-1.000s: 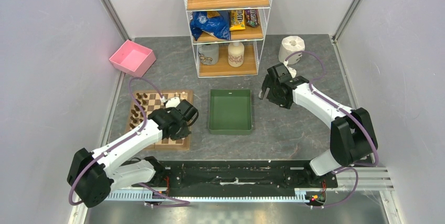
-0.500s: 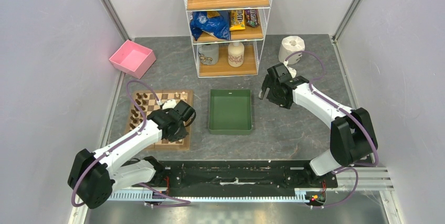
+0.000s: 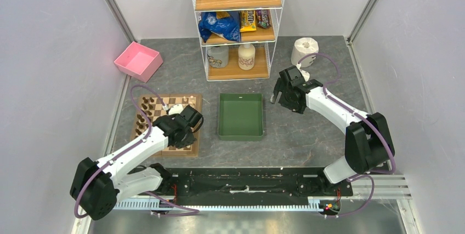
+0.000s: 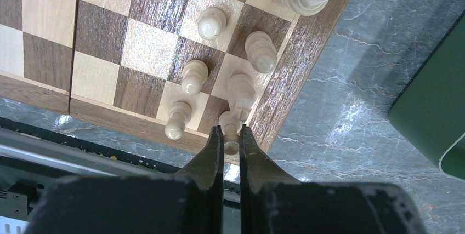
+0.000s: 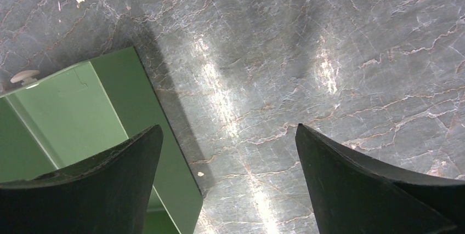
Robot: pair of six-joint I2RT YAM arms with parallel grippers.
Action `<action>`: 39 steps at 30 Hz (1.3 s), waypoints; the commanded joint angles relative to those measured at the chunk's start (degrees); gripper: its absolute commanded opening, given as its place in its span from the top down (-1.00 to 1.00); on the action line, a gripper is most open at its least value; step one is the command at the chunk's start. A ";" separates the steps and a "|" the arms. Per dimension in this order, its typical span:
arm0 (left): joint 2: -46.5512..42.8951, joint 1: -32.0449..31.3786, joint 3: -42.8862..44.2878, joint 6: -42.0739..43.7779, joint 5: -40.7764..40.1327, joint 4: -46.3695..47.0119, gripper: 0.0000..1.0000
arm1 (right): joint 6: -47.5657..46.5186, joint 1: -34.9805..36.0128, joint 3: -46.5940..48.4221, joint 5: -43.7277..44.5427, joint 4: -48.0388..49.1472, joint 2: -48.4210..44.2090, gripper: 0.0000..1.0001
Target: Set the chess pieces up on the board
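The board (image 3: 164,145) lies at the left of the table, with dark brown chess pieces (image 3: 143,114) along its left side and a few pale ones (image 3: 185,100) at its far right. My left gripper (image 3: 188,130) is over the board's right side. In the left wrist view it (image 4: 231,134) is shut on a cream chess piece (image 4: 231,126) at the corner square of the board (image 4: 285,83). Several cream pieces (image 4: 193,76) stand upright on nearby squares. I cannot tell whether the held piece rests on the board. My right gripper (image 3: 277,98) (image 5: 227,135) is open and empty above bare table.
A green tray (image 3: 240,97) sits between the arms; its corner (image 5: 164,135) is under my right gripper's left finger, with a small pale round thing (image 5: 24,76) at its edge. A wire shelf (image 3: 239,26), a pink box (image 3: 138,60) and a paper roll (image 3: 305,49) stand at the back.
My left gripper has stayed almost still over the board's right side. The right arm has not moved.
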 commanded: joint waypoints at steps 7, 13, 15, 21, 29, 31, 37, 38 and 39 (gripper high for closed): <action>-1.01 0.56 0.92 -1.73 0.03 -1.40 0.96 | 0.23 -0.34 1.15 0.13 1.25 0.42 -0.98; -1.20 0.67 0.98 -1.46 0.57 -1.44 0.96 | 0.22 -0.32 1.28 0.01 1.26 0.49 -0.98; -0.91 0.74 0.64 -1.43 0.80 -1.26 0.96 | 0.13 -0.28 1.24 0.00 1.25 0.49 -0.98; -1.16 0.73 0.25 -1.38 0.76 -0.56 0.80 | 0.21 -0.29 1.23 -0.04 1.24 0.48 -0.98; -1.58 0.92 -0.04 -1.47 0.41 -0.61 0.43 | 0.12 -0.29 1.20 -0.18 1.25 0.30 -0.98; -1.61 0.95 0.05 -1.34 0.34 -0.62 0.38 | 0.22 -0.28 1.19 -0.27 1.25 0.30 -0.98; -1.42 1.00 0.66 -1.05 -0.12 -1.21 0.26 | 0.12 -0.29 1.41 -0.25 1.26 0.38 -0.98; -1.43 1.00 0.83 -0.98 -0.20 -1.31 0.25 | 0.12 -0.28 1.41 -0.26 1.25 0.39 -0.98; -1.42 1.05 1.00 -0.80 -0.25 -1.33 0.25 | 0.13 -0.28 1.42 -0.35 1.25 0.39 -0.98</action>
